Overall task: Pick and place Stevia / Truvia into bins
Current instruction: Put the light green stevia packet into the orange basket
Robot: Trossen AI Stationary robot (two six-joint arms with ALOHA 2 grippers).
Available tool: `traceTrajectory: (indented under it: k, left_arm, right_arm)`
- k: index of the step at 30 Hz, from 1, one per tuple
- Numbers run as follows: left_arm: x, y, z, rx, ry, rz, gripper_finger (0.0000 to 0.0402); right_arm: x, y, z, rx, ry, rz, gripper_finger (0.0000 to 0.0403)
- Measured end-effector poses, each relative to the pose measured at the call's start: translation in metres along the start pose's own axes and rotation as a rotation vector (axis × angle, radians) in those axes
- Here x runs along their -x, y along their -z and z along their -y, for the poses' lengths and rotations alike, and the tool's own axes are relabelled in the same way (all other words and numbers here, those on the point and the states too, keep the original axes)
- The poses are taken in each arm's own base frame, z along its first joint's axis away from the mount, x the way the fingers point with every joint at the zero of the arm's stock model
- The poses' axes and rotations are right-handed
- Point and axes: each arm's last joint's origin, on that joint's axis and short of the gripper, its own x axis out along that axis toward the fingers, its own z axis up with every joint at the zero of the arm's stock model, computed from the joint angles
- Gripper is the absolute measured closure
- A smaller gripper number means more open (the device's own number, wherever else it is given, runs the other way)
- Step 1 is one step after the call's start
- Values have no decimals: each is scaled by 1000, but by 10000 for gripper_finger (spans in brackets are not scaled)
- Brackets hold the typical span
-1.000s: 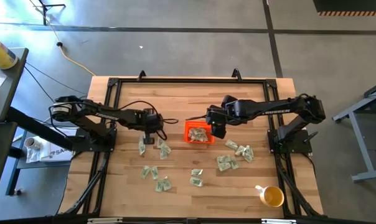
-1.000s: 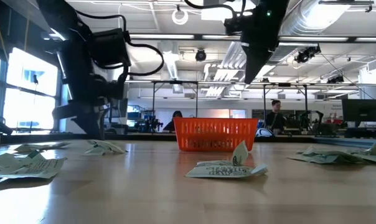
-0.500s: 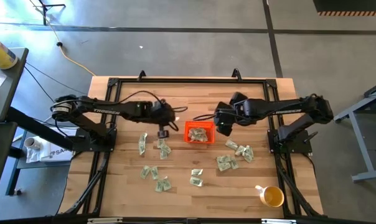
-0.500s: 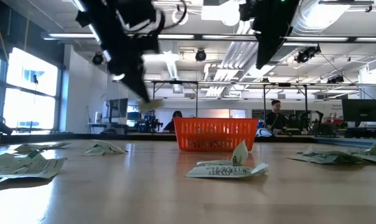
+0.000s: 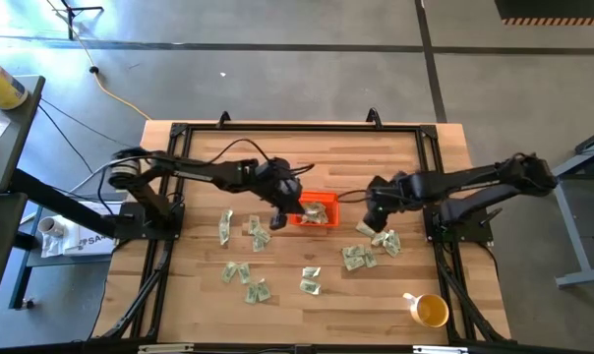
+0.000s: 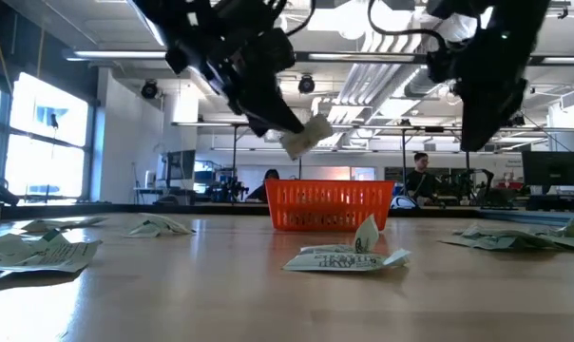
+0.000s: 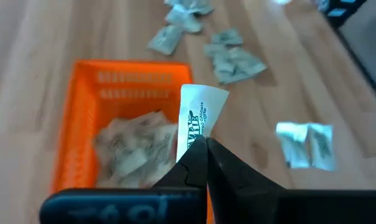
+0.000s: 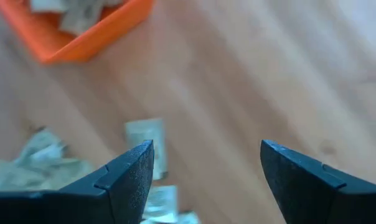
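Note:
The orange bin (image 5: 317,210) sits mid-table with several packets inside (image 7: 129,146). My left gripper (image 5: 281,214) hangs above the bin's left wall, shut on one pale green and white packet (image 6: 309,134). My right gripper (image 5: 377,222) is open and empty, right of the bin, above the right-hand cluster of packets (image 5: 380,239); one packet (image 8: 145,137) lies flat on the wood beyond its fingers. More packets lie scattered left of the bin (image 5: 240,231) and toward the near edge (image 5: 246,282). My left gripper pinches the packet's lower end (image 7: 193,138) between its two fingertips. The fingers slant downward from the table's left. The packet is lifted clear; its free end (image 7: 203,99) sticks out past the fingertips above the bin (image 7: 88,93).
A round yellow cup (image 5: 430,311) stands near the table's near right corner. A black frame (image 5: 297,128) runs around the table edge. Loose packets (image 6: 344,255) lie near the middle; bare wood shows between the bin and the far edge.
My left gripper has risen from the packets on the left side of the table, carrying one packet, and has swung right to the bin's left wall. My right gripper has moved from over the bin toward the right and near edge, ending above the right-hand cluster.

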Motion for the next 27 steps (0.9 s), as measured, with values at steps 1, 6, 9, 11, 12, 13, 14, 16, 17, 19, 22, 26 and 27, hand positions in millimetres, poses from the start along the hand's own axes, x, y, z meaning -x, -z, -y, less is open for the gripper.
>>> traceTrajectory:
  k: [1, 6, 9, 11, 12, 13, 14, 16, 17, 19, 22, 26, 27]
  left_arm:
    - [-4, 1, -2, 17, -8, 8, 361]
    - [-21, 12, -10, 111, -100, -36, 328]
    - [-25, 17, -11, 139, -104, -63, 282]
    - [-26, 16, -11, 152, -132, -59, 246]
    - [-25, 16, -12, 161, -145, -59, 227]
    - [-24, 14, -12, 169, -160, -65, 209]
    - [-22, 12, -12, 173, -167, -74, 191]
    - [-11, 0, -10, 175, -195, -82, 162]
    - [-3, -8, -8, 173, -220, -85, 151]
    - [11, -17, -5, 161, -280, -127, 136]
    - [31, -22, 0, 138, -361, -215, 131]
    - [55, -20, 4, 134, -461, -297, 148]
    - [60, -18, 4, 138, -481, -327, 155]
  right_arm:
    - [-3, 5, 0, -15, -32, -1, 121]
    - [-21, 23, -6, -22, -107, -19, 121]
    - [-30, 29, -13, 6, -154, -9, 121]
    - [-34, 33, -17, 51, -166, -3, 121]
    - [-36, 35, -18, 71, -158, -4, 121]
    - [-36, 36, -19, 86, -150, -1, 121]
    - [-37, 36, -20, 99, -143, 5, 121]
    - [-39, 37, -22, 132, -121, 16, 121]
    - [-41, 38, -23, 156, -106, 17, 121]
    - [-45, 38, -25, 204, -82, 21, 121]
    - [-54, 37, -32, 261, -86, 18, 121]
    - [-69, 37, -40, 288, -92, -8, 121]
    - [-73, 38, -41, 292, -83, -18, 121]
